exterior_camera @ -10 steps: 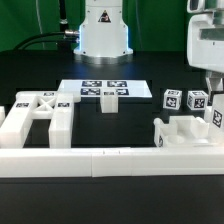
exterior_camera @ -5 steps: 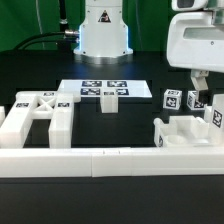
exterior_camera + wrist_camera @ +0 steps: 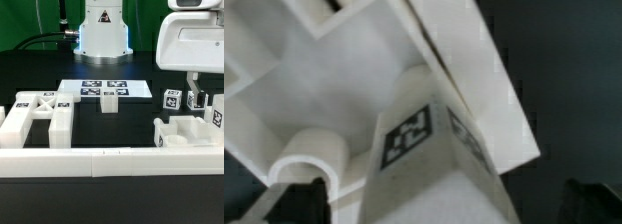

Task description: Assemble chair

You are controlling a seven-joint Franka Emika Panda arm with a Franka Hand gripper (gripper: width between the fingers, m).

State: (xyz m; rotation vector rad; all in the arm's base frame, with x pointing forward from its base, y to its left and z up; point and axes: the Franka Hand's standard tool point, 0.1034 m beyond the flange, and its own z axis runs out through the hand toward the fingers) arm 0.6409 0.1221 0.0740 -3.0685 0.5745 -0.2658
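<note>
The chair is in loose white pieces. Off the marker board (image 3: pixel 100 89), toward the exterior view's right, two tagged cubes stand close together: the inner cube (image 3: pixel 172 99) and the outer cube (image 3: pixel 197 101). Just in front of them sits the boxy piece (image 3: pixel 178 133), its front edge against the low wall (image 3: pixel 100 160). The gripper (image 3: pixel 198 93) hangs over the tagged white part at the boxy piece's right end with a finger on each side and its jaws spread. I cannot tell whether the pads touch the part.

Off the board's other end lies the cross-braced piece (image 3: pixel 35 112), also hard against the wall. A short block (image 3: pixel 108 103) stands at the board's front edge. In front of the board, between the two large pieces, runs a broad strip of bare black table (image 3: pixel 120 128). The robot base (image 3: pixel 103 30) rises behind the board.

Only the wrist view shows the tagged white part (image 3: pixel 411 135) close up, with the dark fingers (image 3: pixel 292 196) well apart at either side. Only the exterior view shows the room around.
</note>
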